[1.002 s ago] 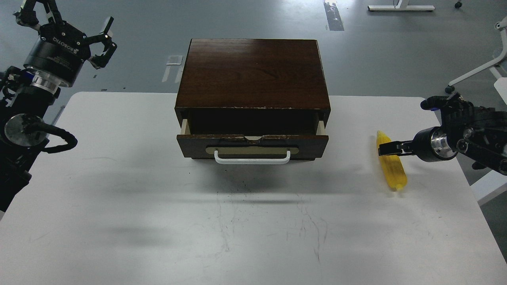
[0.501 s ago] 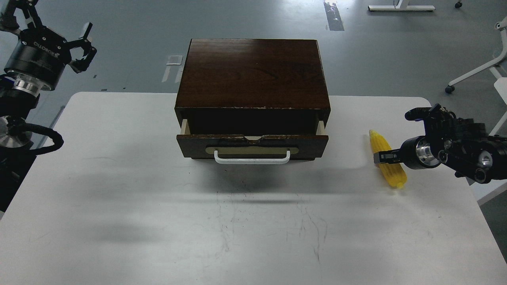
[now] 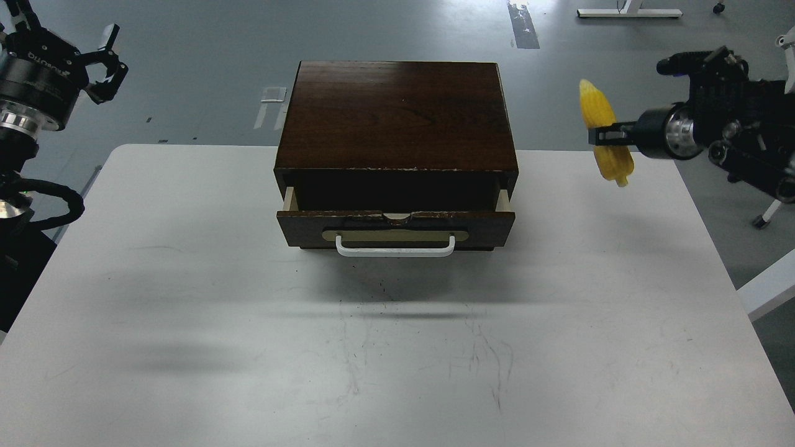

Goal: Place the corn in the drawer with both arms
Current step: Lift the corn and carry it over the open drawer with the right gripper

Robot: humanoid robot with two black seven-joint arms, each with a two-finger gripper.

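The dark brown cabinet (image 3: pixel 397 115) stands at the back middle of the white table (image 3: pixel 186 279). Its drawer (image 3: pixel 395 230), with a white bar handle (image 3: pixel 395 249), is pulled partly open. My right gripper (image 3: pixel 601 134) is shut on the yellow corn (image 3: pixel 604 131) and holds it high in the air, right of the cabinet, pointed end up. My left gripper (image 3: pixel 68 37) is open and empty at the far left, above and behind the table's left corner, well away from the cabinet.
A white desk base (image 3: pixel 627 11) stands on the grey floor at the back. White chair legs (image 3: pixel 745 118) stand on the floor behind my right arm. The table's right edge lies under the right arm.
My right gripper closed on the corn and lifted it off the table, up to the height of the cabinet top. My left arm moved further left.
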